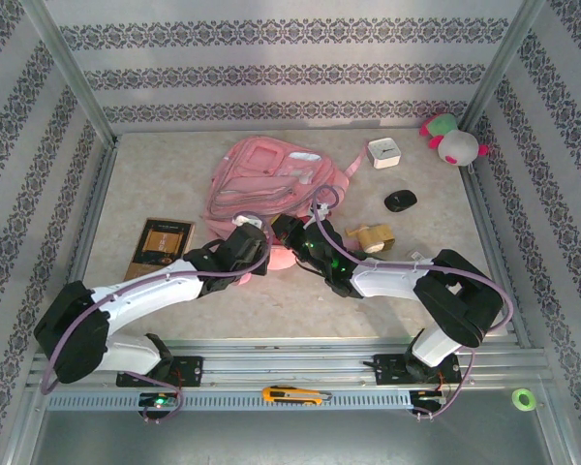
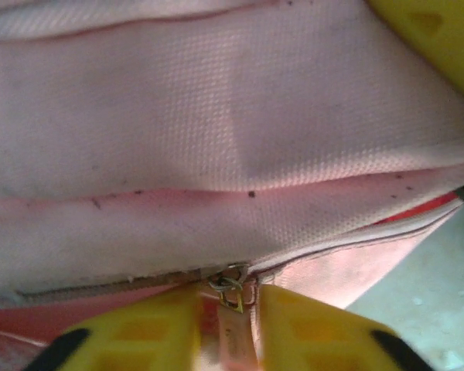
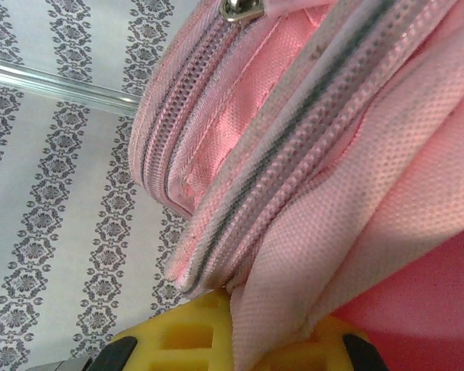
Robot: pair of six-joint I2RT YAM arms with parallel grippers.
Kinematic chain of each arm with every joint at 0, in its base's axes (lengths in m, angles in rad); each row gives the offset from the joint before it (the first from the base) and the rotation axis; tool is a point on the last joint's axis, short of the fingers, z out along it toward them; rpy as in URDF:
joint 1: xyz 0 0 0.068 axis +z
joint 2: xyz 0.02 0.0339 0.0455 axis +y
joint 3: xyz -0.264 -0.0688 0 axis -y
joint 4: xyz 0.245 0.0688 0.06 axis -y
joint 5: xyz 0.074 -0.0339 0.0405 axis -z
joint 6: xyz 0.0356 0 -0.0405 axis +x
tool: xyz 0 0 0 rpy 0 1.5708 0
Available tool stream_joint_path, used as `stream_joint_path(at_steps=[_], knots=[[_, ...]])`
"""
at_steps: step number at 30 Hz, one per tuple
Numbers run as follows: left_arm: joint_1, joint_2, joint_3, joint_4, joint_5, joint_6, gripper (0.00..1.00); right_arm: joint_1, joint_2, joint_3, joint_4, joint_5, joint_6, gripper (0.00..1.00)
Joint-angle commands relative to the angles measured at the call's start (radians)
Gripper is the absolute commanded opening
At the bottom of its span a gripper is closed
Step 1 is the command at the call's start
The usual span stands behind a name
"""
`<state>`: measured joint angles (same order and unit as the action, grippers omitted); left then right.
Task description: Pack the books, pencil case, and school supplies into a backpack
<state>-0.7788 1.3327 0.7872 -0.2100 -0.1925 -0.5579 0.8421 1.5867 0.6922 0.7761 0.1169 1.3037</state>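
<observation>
The backpack [image 1: 271, 179] lies in the middle, toward the far side. The left gripper [image 2: 228, 321] is closing around its zip pull [image 2: 230, 287]. The right gripper [image 3: 272, 340] is squeezed tight on its cloth.

The left arm [image 1: 155, 291] and right arm [image 1: 387, 281] have white links, black joints and purple cables looped alongside; green lights glow on them. Their fingers [image 2: 139, 332] are yellow, ribbed plastic.
</observation>
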Motion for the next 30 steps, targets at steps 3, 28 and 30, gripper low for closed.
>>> stream_joint_path(at_steps=[3,28,30], knots=[[-0.010,0.000,-0.001,0.005,-0.077,0.020,0.00,0.003,-0.033,0.027,0.115,-0.044,-0.014,0.00],[0.274,-0.306,-0.160,-0.038,0.179,0.286,0.00,-0.563,-0.379,0.032,-0.517,-1.164,-0.270,0.00],[0.292,-0.287,-0.158,-0.014,0.188,0.300,0.00,-0.593,-0.369,0.056,-0.537,-1.229,-0.289,0.00]])
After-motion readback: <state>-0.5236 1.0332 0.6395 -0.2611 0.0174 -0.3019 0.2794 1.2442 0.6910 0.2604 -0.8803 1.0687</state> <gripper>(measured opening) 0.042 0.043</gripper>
